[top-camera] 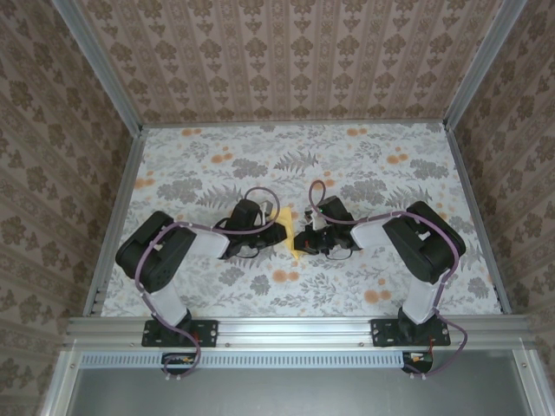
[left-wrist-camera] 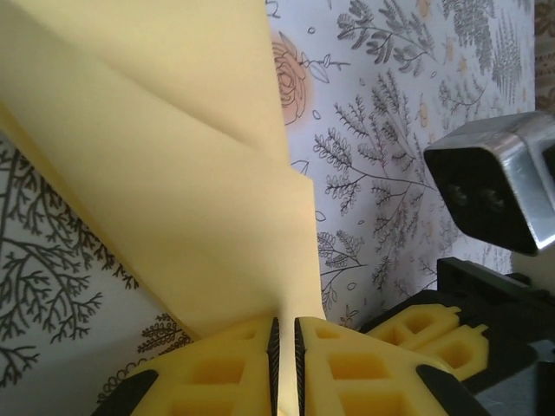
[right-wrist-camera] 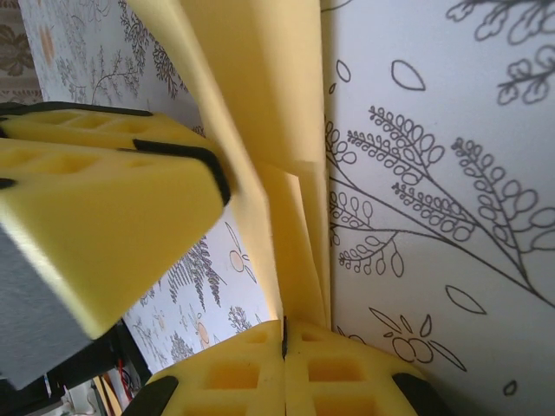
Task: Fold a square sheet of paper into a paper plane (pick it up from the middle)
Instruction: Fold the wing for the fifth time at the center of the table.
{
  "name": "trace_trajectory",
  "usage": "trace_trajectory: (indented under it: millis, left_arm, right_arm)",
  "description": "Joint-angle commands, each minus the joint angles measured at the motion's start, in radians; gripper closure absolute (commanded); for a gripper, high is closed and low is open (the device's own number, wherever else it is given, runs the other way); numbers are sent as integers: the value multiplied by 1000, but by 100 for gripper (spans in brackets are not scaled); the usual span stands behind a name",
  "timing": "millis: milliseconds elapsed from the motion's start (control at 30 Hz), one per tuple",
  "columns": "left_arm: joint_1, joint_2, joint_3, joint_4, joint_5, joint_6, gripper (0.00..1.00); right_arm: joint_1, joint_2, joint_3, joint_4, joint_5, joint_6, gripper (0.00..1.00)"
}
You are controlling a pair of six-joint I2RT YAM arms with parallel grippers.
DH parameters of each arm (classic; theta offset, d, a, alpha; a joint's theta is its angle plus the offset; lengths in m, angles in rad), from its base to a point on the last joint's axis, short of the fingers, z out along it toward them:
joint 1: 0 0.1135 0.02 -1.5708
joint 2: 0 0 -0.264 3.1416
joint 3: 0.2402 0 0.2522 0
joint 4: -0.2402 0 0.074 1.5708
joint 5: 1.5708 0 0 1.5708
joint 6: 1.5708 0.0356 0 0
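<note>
The square sheet of paper (top-camera: 287,227), pale yellow and folded into several layers, is held between my two grippers at the middle of the table. In the left wrist view the sheet of paper (left-wrist-camera: 173,165) shows diagonal creases and runs down into the narrow gap of my left gripper (left-wrist-camera: 284,334), which is closing on it. From the right wrist, the paper's layered edge (right-wrist-camera: 290,130) stands upright, pinched by my right gripper (right-wrist-camera: 284,334). My left gripper (top-camera: 274,232) and right gripper (top-camera: 303,239) nearly touch. Whether the folds make the paper plane's shape I cannot tell.
The floral tablecloth (top-camera: 347,165) covers the table. Patterned walls with aluminium rails (top-camera: 117,217) close off the left, right and far sides. The right gripper's yellow fingers (left-wrist-camera: 425,334) and its wrist camera (left-wrist-camera: 499,186) sit close beside my left gripper.
</note>
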Motion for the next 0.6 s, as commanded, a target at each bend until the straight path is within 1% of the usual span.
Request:
trace_trajectory:
  millis: [0,400,567]
  left_arm:
    - [-8,16,5,55,22,7,84]
    - [-9,62,22,36,15,-2,85]
    - [-9,59,32,-12,-3,3,85]
  right_arm:
    - [-3,35,-13,-27,28,14,94]
    - [-2,48,1,-93,43,-49,94]
    - [-1,46,12,-123,43,-76,90]
